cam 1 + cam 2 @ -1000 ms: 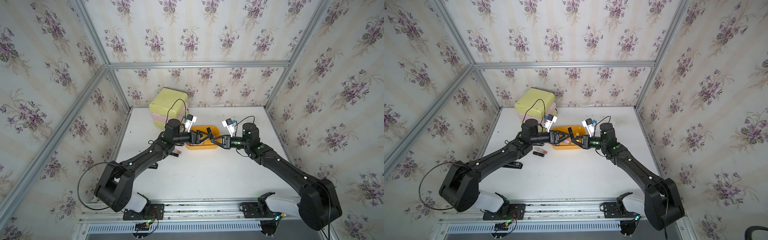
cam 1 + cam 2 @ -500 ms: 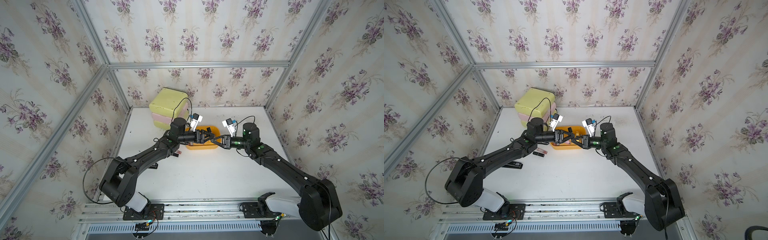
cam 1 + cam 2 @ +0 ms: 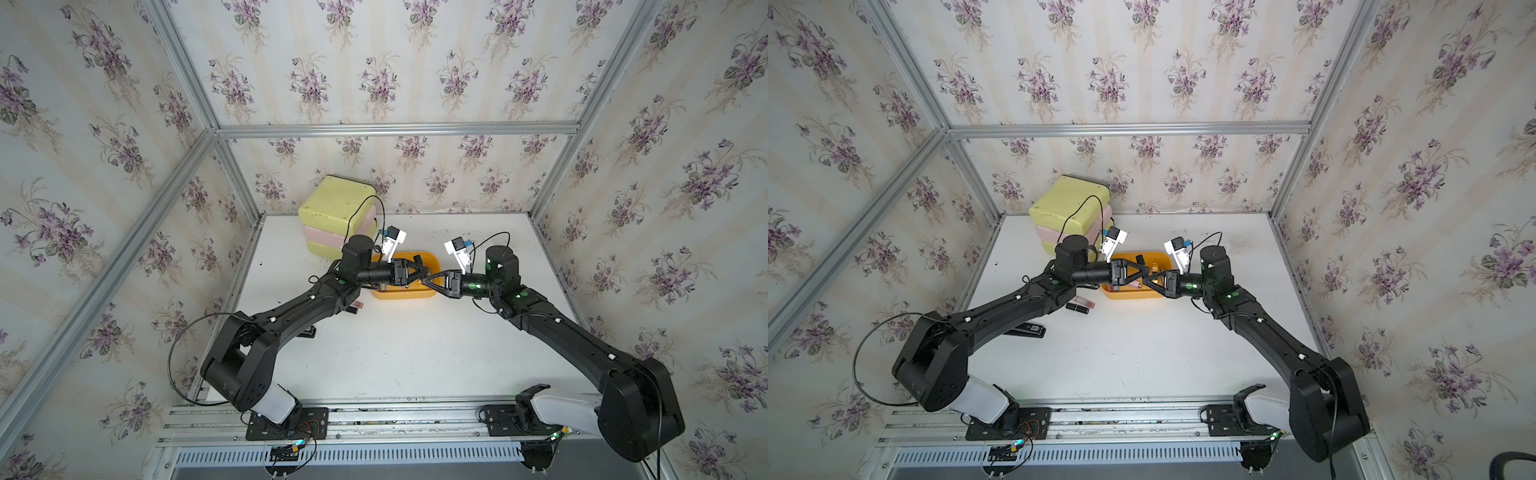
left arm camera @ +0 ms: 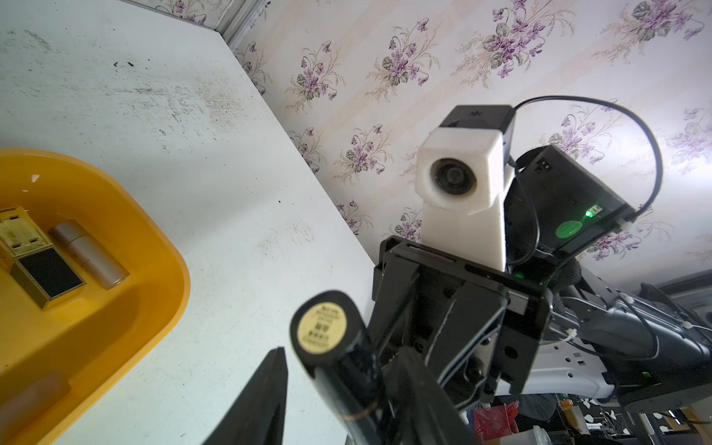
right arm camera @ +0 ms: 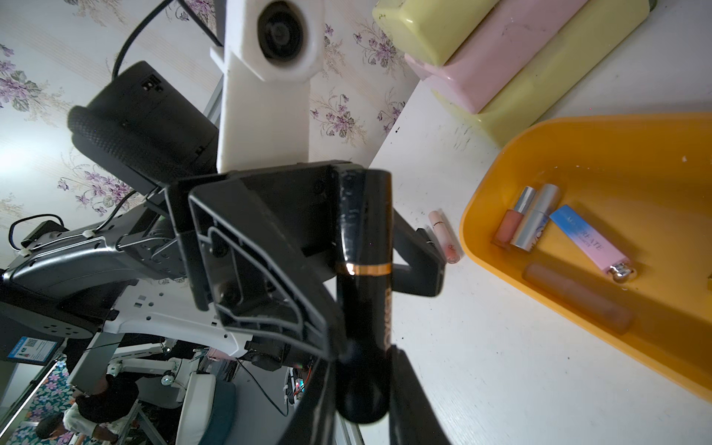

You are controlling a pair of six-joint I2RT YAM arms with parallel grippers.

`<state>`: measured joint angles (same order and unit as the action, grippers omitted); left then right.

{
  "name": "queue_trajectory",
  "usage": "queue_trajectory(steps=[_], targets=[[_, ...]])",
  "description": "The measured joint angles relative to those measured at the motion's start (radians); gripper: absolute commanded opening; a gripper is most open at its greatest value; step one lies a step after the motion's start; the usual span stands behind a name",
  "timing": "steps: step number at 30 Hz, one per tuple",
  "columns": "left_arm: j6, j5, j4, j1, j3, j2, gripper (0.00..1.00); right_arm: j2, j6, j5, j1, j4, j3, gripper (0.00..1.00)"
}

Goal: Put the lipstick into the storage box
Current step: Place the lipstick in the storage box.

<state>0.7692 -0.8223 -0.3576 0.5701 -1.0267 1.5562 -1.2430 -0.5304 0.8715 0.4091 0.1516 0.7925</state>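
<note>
Here, lipstick (image 5: 364, 269) between both claws' fingers.

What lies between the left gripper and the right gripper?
A black, gold-banded lipstick: the right gripper clamps one end, the left gripper has its jaws flanking the other. Clearest in the right wrist view.

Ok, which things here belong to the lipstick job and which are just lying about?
Job: black lipstick in the right gripper jaws; left gripper at its other end; orange storage box; lipsticks inside it; pink gloss and dark tube on the table.
Lying about: stacked green and pink boxes; flat black item.
</note>
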Motion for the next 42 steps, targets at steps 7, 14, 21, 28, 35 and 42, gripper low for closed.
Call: queue_trajectory(steps=[7,14,21,28,35,42], targets=[[0.019,-0.005,-0.019,0.004,0.000,0.003,0.23,0.000,0.007,-0.008,0.000,-0.002,0.000,0.20],[0.032,-0.018,-0.026,0.005,-0.002,0.003,0.13,0.000,0.017,-0.011,0.000,-0.010,0.000,0.34],[0.023,-0.004,-0.014,0.005,-0.002,0.003,0.12,0.022,0.024,-0.036,-0.002,-0.041,0.024,0.69],[-0.076,0.088,0.237,0.005,-0.108,0.008,0.12,0.079,0.072,-0.156,-0.061,-0.158,0.052,0.72],[-0.233,0.272,0.614,0.004,-0.315,0.137,0.12,0.089,0.180,-0.343,-0.068,-0.334,0.081,0.72],[-0.335,0.373,0.813,0.002,-0.481,0.310,0.12,0.083,0.220,-0.380,-0.067,-0.386,0.059,0.72]])
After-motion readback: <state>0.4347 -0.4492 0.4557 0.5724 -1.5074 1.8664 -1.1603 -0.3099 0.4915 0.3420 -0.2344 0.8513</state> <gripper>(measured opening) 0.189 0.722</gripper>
